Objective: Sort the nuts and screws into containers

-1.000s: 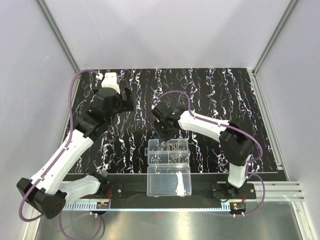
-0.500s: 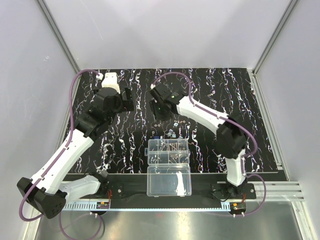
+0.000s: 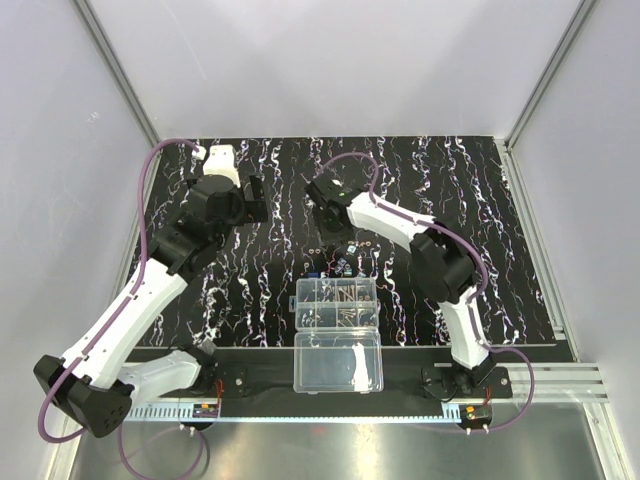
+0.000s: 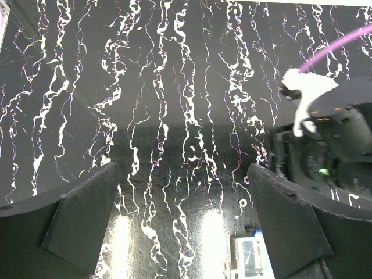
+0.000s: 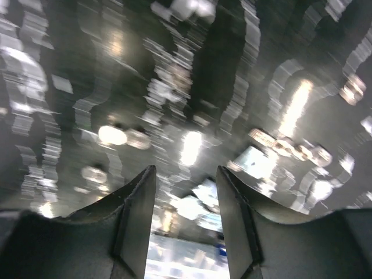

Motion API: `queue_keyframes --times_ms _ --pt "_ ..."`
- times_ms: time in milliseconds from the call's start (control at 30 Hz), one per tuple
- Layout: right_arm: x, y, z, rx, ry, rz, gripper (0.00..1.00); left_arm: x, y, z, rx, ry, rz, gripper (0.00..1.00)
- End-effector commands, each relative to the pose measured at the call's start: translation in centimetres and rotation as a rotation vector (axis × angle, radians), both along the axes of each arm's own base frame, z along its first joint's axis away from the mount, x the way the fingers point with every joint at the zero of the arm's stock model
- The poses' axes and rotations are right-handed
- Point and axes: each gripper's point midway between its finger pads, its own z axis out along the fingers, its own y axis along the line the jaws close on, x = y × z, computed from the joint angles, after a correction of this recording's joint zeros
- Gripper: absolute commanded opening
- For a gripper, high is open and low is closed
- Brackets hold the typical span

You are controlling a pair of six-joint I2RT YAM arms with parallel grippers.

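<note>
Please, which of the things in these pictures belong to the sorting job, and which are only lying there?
For the job:
- loose nuts
- screws already sorted
- containers

Only lying there:
- clear lid half
- small blue piece
- streaked mat

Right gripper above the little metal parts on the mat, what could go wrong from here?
The right gripper is open and its own view is smeared, so it could come down off target. The small parts lie close together just behind the box, so it may pinch two at once or flick some away. The white streaks on the mat could also hide a stray piece.
</note>
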Motion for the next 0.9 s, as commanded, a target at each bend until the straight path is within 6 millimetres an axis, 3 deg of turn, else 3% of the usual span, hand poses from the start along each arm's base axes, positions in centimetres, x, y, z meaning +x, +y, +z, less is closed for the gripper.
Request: queue_keyframes --times_ms 0,200,533,733,867 --pt "0.2 -2.3 2.8 0.025 -0.049 -0.015 0.53 0.4 -0.3 2.3 -0.037 -0.068 0.001 0.99" --pt "-2.4 -3.2 0.8 0.027 0.026 0.012 0.59 0.6 -0.3 1.9 -0.027 -0.055 0.007 0.99" --pt "-2.4 -2.3 0.1 0.054 0.075 -0.077 0.56 1.1 -0.4 0.8 -0.009 -0.029 0.011 0.99" --pt "-3.4 -3.3 -1.2 0.020 0.125 -0.176 0.54 1.0 -0.2 1.2 -0.010 -0.039 0.017 0.99" --pt "-3.7 -3.4 -1.0 0.019 0.157 -0.273 0.53 0.9 -0.2 1.3 -0.010 -0.044 0.018 0.99"
